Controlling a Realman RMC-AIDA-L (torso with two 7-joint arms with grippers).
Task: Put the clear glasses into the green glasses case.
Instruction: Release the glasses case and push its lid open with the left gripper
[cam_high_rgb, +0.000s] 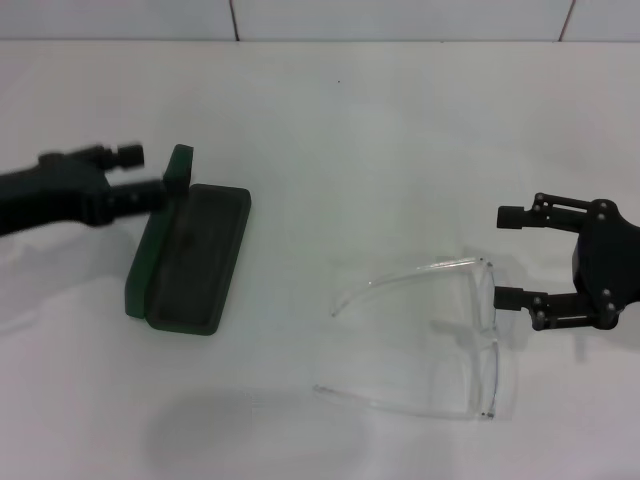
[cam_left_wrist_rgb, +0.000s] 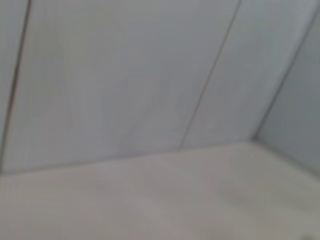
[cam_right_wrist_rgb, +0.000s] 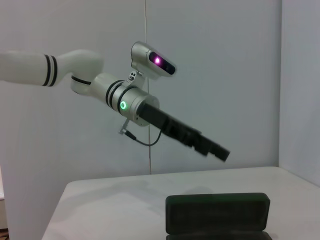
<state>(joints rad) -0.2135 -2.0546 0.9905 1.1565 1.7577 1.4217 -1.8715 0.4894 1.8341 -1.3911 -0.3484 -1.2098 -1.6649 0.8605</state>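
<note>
Holding our right gripper (cam_high_rgb: 508, 256) still near the glasses, fingers wide apart.
Nearest us lie the clear glasses (cam_high_rgb: 440, 335), unfolded on the table (cam_high_rgb: 350, 130); farther left, the green glasses case (cam_high_rgb: 190, 255) sits open, our left gripper (cam_high_rgb: 135, 175) at its lid, spread wide.

White table (cam_high_rgb: 380, 130), pale panelled wall (cam_left_wrist_rgb: 125, 75)

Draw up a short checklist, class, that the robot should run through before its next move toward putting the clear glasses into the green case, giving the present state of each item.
1. Green glasses case open, dark interior exposed: ok.
2. Clear glasses lying free on the table, arms unfolded: ok.
3. Right gripper open beside the lens end: ok.
4. Glasses already gripped: not ok, the fingers do not close on them.
5. Left gripper near the case lid; fingers' state: open.
</note>
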